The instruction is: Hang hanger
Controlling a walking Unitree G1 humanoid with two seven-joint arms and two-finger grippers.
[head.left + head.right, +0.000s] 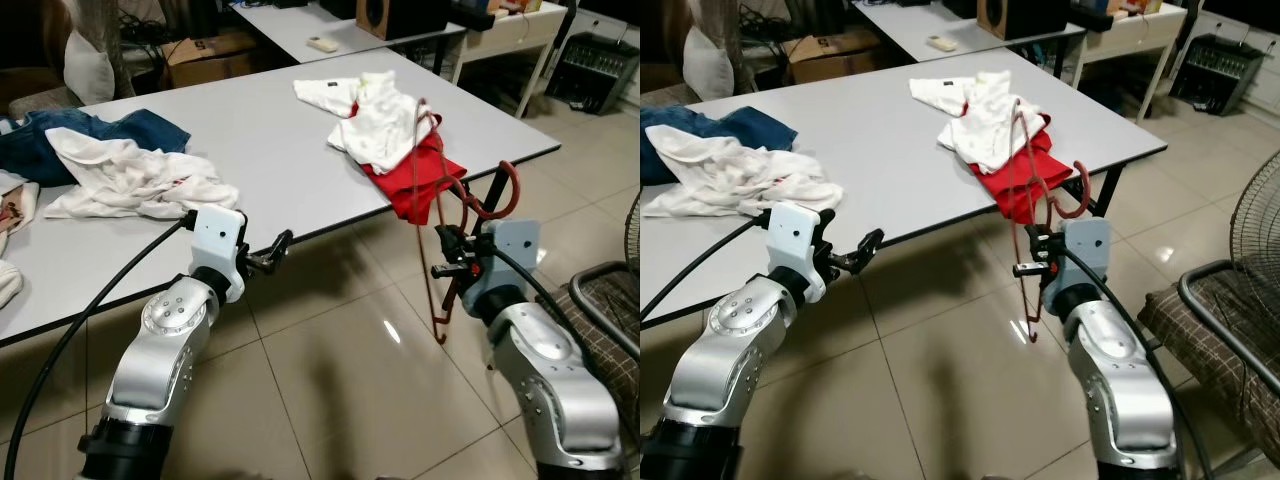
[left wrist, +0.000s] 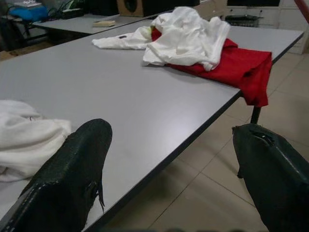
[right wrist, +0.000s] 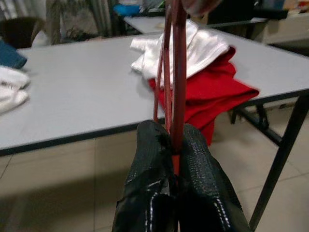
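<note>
A dark red wire hanger [image 1: 432, 215] hangs upright in front of the table's near right corner, its hook [image 1: 500, 192] curling beside my right arm. My right gripper [image 1: 452, 262] is shut on the hanger's wires, seen close up between the black fingers [image 3: 193, 164] in the right wrist view. On the grey table [image 1: 250, 150] lie a white garment [image 1: 375, 115] over a red garment [image 1: 420, 180] that droops over the edge. My left gripper [image 1: 272, 252] is open at the table's front edge, holding nothing; its fingers [image 2: 67, 179] stand wide apart in the left wrist view.
A white cloth [image 1: 130, 180] and blue jeans [image 1: 90, 135] lie at the table's left. A second table [image 1: 340, 25] with boxes stands behind. A plaid chair [image 1: 605, 320] and a fan [image 1: 632, 235] stand at the right. Tiled floor [image 1: 340, 380] lies below.
</note>
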